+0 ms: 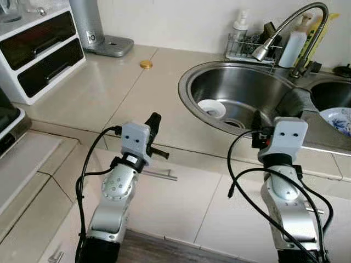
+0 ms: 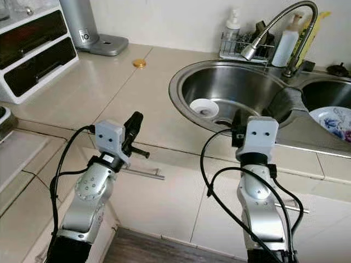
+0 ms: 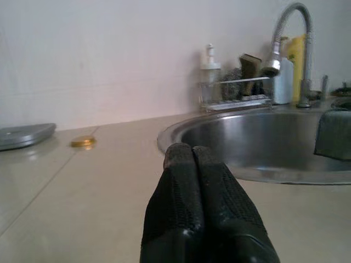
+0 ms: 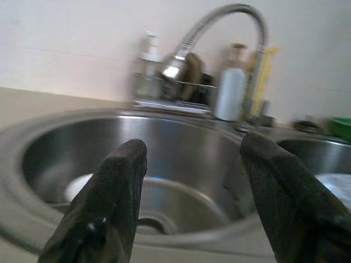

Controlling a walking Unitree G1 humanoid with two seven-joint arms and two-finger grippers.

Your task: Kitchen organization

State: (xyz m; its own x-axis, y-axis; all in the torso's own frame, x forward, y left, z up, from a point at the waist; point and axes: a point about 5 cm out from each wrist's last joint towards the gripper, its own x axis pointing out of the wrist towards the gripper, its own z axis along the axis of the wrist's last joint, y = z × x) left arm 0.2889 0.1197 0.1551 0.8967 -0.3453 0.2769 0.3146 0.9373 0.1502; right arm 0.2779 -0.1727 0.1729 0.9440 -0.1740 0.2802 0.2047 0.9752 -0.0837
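A small white bowl sits at the bottom of the round metal sink, close to the drain. It looks like the thing to tidy up, because it is the 1 loose dish in this basin. A gray cloth hangs over the wall between the 2 basins, maybe left there to dry. In the second basin lies a plate with blue flowers.

The right gripper is at the front rim of the sink and points level over the sink toward the back wall. Its 2 black fingers are spread wide apart with nothing between them. I think it is held this way so it can reach down and take the bowl's edge.

The left gripper hovers over the tan counter, well apart from the sink. Its 2 fingers are pressed tight together and hold nothing. It seems to be waiting, out of the way.

The bendy faucet curves over the sink. Behind it a wire rack holds a pump bottle and sponges, close to the water where they are used. A small gold lid lies alone on the counter. It may need putting away too.
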